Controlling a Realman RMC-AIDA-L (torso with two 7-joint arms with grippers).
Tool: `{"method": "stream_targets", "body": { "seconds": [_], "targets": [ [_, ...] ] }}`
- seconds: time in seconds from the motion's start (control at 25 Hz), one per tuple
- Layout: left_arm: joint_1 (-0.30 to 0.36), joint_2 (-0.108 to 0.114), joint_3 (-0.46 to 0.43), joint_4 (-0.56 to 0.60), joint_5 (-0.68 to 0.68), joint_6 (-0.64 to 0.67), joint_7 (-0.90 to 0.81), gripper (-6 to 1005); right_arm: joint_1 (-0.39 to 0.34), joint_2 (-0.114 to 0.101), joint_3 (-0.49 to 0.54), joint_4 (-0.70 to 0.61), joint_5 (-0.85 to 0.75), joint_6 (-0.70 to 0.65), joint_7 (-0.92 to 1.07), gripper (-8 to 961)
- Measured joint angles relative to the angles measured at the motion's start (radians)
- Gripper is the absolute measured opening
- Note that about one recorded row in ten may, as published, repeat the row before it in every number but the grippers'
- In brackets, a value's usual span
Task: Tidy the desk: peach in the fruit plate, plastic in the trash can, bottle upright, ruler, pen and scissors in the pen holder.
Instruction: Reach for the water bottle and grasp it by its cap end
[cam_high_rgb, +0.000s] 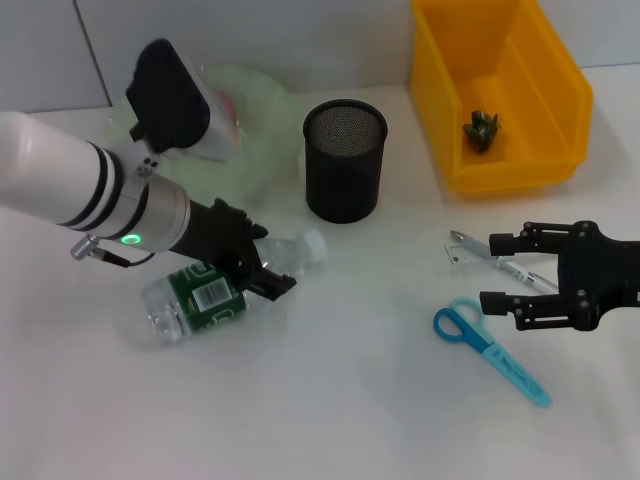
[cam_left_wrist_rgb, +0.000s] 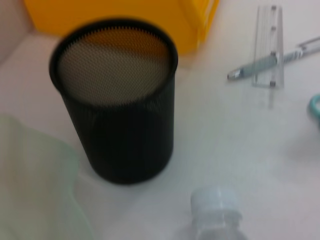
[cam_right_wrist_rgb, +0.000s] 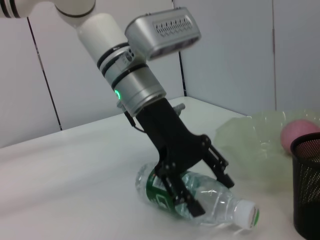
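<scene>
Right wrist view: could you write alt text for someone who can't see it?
The left gripper straddles a clear plastic bottle lying on its side on a white table, jaws around the clear part between its green label and cap. A black mesh pen holder and a pink peach sit beyond.

We're looking across the white desk (cam_right_wrist_rgb: 75, 165) and there's the left gripper (cam_right_wrist_rgb: 192, 187) down over the bottle (cam_right_wrist_rgb: 200, 197), black fingers (cam_right_wrist_rgb: 172, 187) spread to either side of its clear body, one finger lying across the green label. The bottle lies on its side, white cap (cam_right_wrist_rgb: 246, 214) pointing toward the black mesh pen holder (cam_right_wrist_rgb: 307, 185) (only its edge shows at the frame's border). The left arm slants down to it, a green light glowing on the silver wrist section, a grey camera box mounted above. Behind the pen holder sits a pale green fruit plate (cam_right_wrist_rgb: 255, 137), with a pink peach (cam_right_wrist_rgb: 297, 135) resting in it. Whether the fingers actually press the bottle, we can't tell.
</scene>
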Motion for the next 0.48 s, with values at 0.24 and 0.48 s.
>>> {"method": "stream_targets", "body": {
  "seconds": [0.24, 0.48],
  "targets": [
    [0.046, -0.003, 0.012, 0.114, -0.006, 0.021, -0.004, 811, 0.0, 0.0, 0.0, 0.0, 0.0, -0.005, 0.0, 779],
    [0.039, -0.008, 0.019, 0.105, -0.008, 0.017, 0.005, 811, 0.0, 0.0, 0.0, 0.0, 0.0, -0.006, 0.0, 779]
  ]
}}
